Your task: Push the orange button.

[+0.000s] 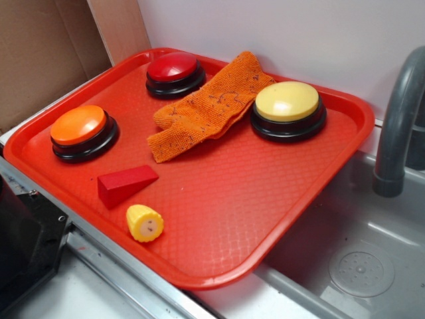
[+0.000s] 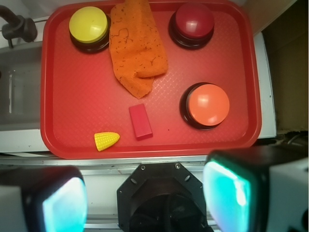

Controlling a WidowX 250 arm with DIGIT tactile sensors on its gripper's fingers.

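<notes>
Here, in the exterior view, the orange button [image 1: 79, 124] sits at the near-left corner of the red tray [image 1: 279, 219], dome up; no gripper is visible. In the wrist view, the gripper [image 2: 145, 198] fingers [image 2: 231, 193] stand wide apart, empty, and the button [image 2: 208, 104] lies ahead and right. Being round, it has no long axis.

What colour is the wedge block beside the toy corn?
Red, like the tray; the wedge block shows best in the exterior view.

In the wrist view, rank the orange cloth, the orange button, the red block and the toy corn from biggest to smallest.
1. orange cloth
2. orange button
3. red block
4. toy corn
Block and corn look close in size, so their order is unsure.
</notes>
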